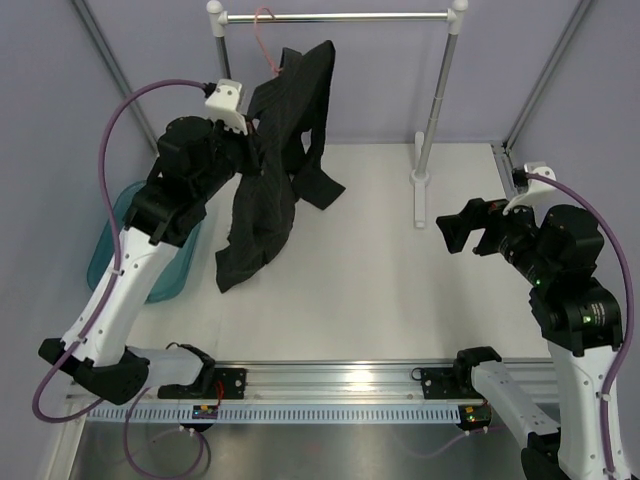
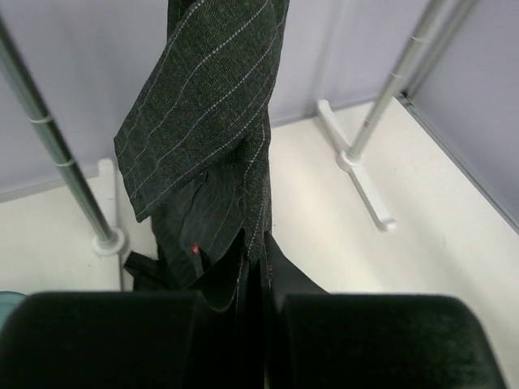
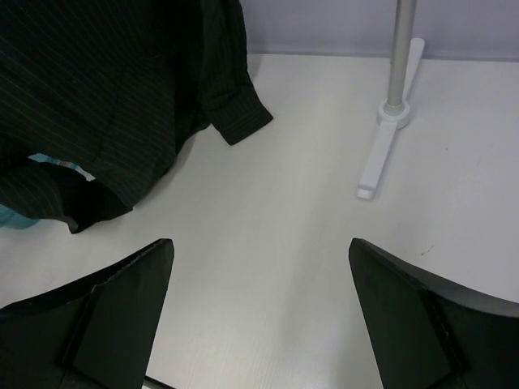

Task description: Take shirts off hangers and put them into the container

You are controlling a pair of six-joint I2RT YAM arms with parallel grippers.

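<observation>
Shirt (image 1: 275,170): black w/ thin pinstripes. Its top is draped at the pink hanger (image 1: 263,40), which is hooked on the rail (image 1: 340,16); its lower end hangs free above the tabletop (image 1: 380,270). In the top view its long axis runs approx 1 o'clock (hanger end) to 7 o'clock (lower end).

L gripper (image 1: 248,132) sits against the shirt's upper-left edge, at approx 10 o'clock from the shirt's middle. It is clenched on a fold of the shirt: the L wrist view shows cloth running down into the slit between the closed fingers. So the shirt is held, but it is not yet off the hanger as far as I can tell, since the fabric hides the hanger's shoulders.

Tub (image 1: 110,240), teal, lies at approx 8 o'clock from the L gripper, near it, by the tabletop's left edge and partly under the L arm.

R gripper (image 1: 470,228) is spread wide w/ nothing in it, well apart from the shirt at approx 4 o'clock; bare tabletop lies between.

Judgement: the next move turns on the hanger at 1 o'clock vs the tub at 8 o'clock, i.e. roughly along the shirt's own axis. The L arm is nearer to both.
</observation>
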